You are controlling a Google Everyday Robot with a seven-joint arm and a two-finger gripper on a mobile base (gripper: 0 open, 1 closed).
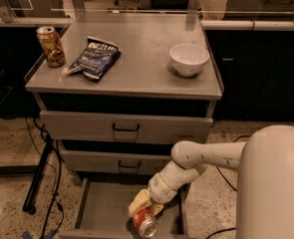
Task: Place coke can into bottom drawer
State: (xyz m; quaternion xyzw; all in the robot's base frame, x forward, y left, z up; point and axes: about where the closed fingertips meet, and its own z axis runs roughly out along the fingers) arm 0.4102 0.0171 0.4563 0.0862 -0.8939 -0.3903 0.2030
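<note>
Your gripper [143,209] is down inside the open bottom drawer [104,214], near its front right corner, with the coke can [144,222] in its grasp.

The pale fingers [136,203] pinch the upper end of the can, one on either side. The can sticks out below them, tilted, with its silver end facing the drawer's front edge. From this angle you cannot tell for sure whether the can touches the drawer floor or hangs just above it. The arm reaches in from the right, crossing in front of the middle drawer [111,161]. On the cabinet top [146,49], a gold-brown can [51,46] stands at the left edge, a chip bag [93,59] lies just beside it, and a white bowl [189,59] sits near the right edge.
</note>
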